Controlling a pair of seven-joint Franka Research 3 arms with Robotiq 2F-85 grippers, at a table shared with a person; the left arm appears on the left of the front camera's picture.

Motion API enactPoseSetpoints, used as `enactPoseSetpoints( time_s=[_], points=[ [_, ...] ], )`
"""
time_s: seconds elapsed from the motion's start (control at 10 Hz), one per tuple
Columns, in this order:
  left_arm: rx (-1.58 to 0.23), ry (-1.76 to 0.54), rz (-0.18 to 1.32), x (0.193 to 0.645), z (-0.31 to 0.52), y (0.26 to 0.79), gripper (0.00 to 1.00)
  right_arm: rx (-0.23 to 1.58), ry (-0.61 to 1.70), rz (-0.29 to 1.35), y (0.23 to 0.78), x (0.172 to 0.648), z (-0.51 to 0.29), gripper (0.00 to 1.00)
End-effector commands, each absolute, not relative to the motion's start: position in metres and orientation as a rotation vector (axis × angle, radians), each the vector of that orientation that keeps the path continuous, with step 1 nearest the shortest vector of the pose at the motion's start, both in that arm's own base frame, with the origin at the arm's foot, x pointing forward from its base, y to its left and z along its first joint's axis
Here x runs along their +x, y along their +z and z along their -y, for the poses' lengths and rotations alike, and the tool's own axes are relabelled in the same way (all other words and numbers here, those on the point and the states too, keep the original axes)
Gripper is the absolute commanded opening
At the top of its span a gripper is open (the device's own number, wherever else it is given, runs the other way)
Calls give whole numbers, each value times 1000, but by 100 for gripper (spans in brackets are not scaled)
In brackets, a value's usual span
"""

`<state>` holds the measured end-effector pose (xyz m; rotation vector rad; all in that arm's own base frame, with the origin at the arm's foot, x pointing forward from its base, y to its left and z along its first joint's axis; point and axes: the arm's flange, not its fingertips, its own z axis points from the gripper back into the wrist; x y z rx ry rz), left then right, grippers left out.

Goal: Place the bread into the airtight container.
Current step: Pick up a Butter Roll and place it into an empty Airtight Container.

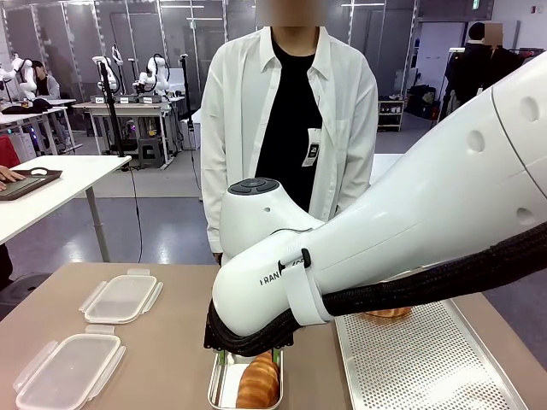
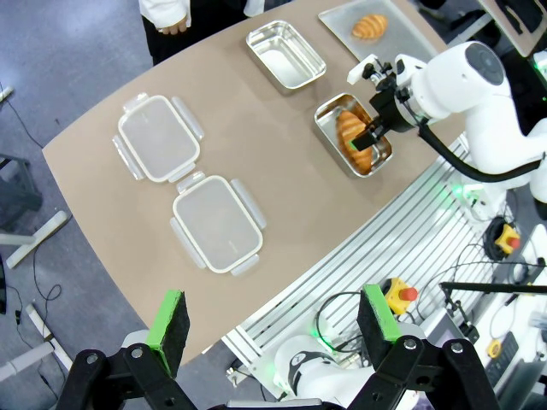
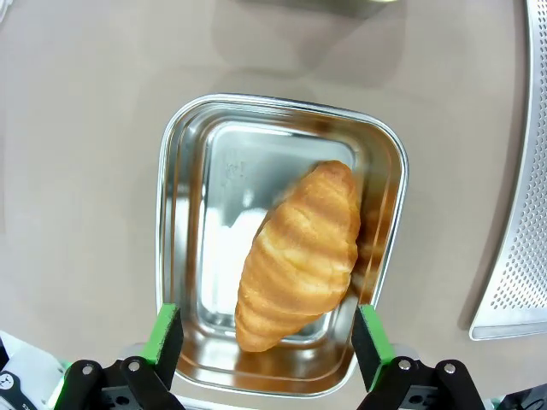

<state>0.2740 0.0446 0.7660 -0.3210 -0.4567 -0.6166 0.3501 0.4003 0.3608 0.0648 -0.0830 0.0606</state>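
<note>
1. The bread, a golden, ridged croissant, lies in the steel container, directly beneath the right jaws and between their green pads.
2. Its long axis runs diagonally across the container, with one side resting against a wall.
3. The right jaws are spread, pinching nothing. The left jaws, also spread and empty, hang high over the surface, well apart.

You see the right end effector hanging just above the bread in the steel container — a green pad at either side. Right of it lies a perforated tray; left of it, two clear lids on the bench.
</note>
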Motion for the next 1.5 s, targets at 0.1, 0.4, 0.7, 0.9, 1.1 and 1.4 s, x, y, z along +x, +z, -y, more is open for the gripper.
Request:
enactPoseSetpoints(
  time_s=[0.1, 0.4, 0.7, 0.9, 1.1, 1.4],
  points=[
    [-316, -639, 456, 273, -45, 766, 100, 60, 62, 91, 361, 350, -401, 100],
    [-316, -639, 456, 273, -45, 766, 100, 60, 62, 91, 361, 350, -401, 100],
    [-316, -639, 456, 273, -45, 766, 100, 65, 61, 83, 361, 350, -400, 100],
    [-316, -639, 456, 273, -45, 766, 100, 15, 163, 185, 398, 335, -363, 100],
    [-316, -639, 456, 273, -45, 766, 100, 34, 223, 233, 413, 321, -308, 100],
    [-316, -639, 456, 273, -45, 766, 100, 55, 322, 344, 399, 303, -187, 100]
  ],
)
